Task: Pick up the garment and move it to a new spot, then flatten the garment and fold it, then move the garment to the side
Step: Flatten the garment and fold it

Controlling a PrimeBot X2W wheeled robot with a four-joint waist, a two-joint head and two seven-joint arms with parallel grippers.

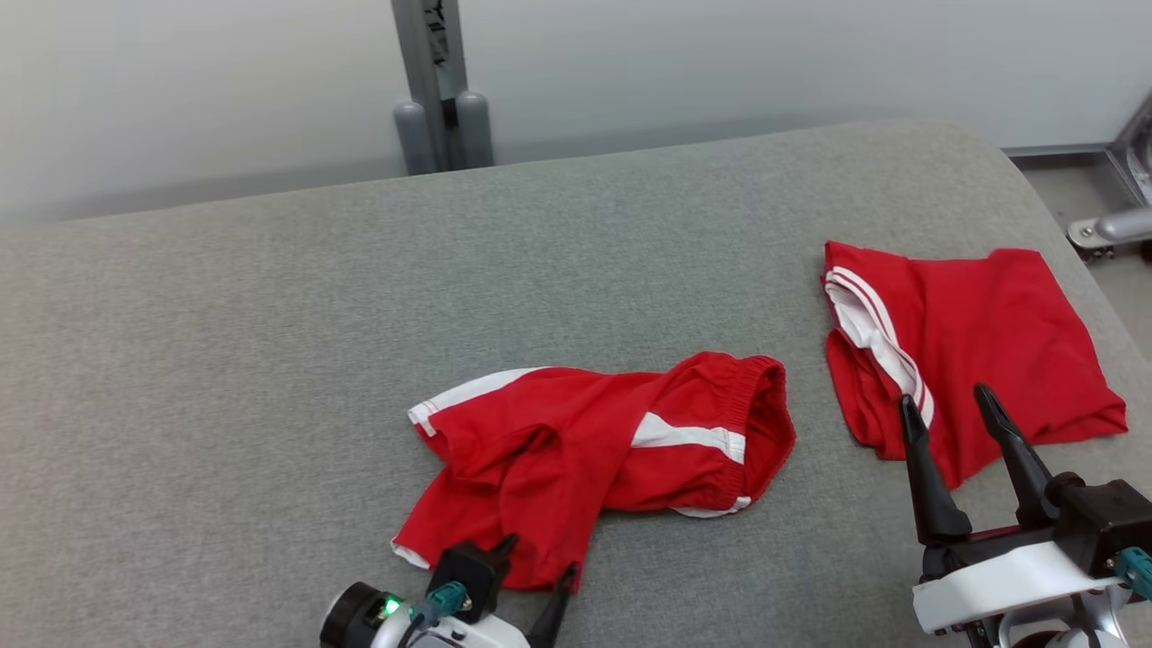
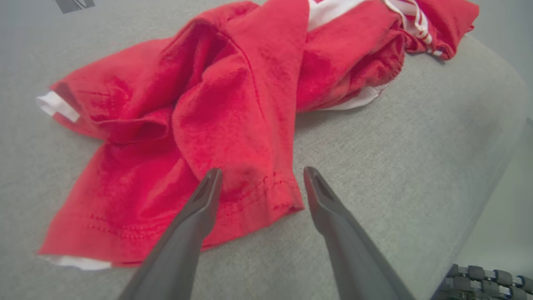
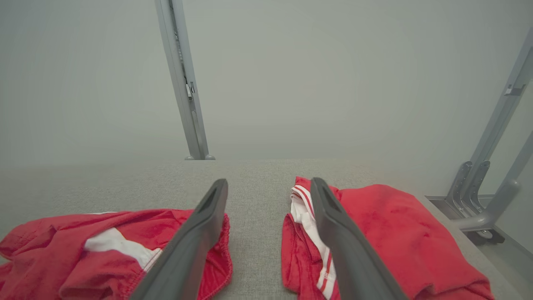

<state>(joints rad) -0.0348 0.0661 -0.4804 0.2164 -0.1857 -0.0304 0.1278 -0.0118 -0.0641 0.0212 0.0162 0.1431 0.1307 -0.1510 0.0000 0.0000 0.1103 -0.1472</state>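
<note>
The garment (image 1: 594, 450) is a pair of red shorts with white stripes, lying crumpled on the grey padded table (image 1: 270, 315) near its front middle. My left gripper (image 1: 540, 558) is at the garment's near hem, open. In the left wrist view the garment (image 2: 216, 104) bunches up ahead, and the left gripper (image 2: 262, 171) straddles a corner of the red hem, one finger over cloth, the other over bare table. My right gripper (image 1: 945, 396) stands open, raised at the right. In the right wrist view the right gripper (image 3: 268, 181) points past the garment (image 3: 104, 246) at lower left.
A second red garment (image 1: 972, 351) with white stripes lies folded at the table's right, under my right gripper's fingertips; the right wrist view shows it too (image 3: 395, 233). A grey metal post (image 1: 441, 81) rises behind the table. Metal frame legs (image 1: 1116, 225) stand beyond the rounded right edge.
</note>
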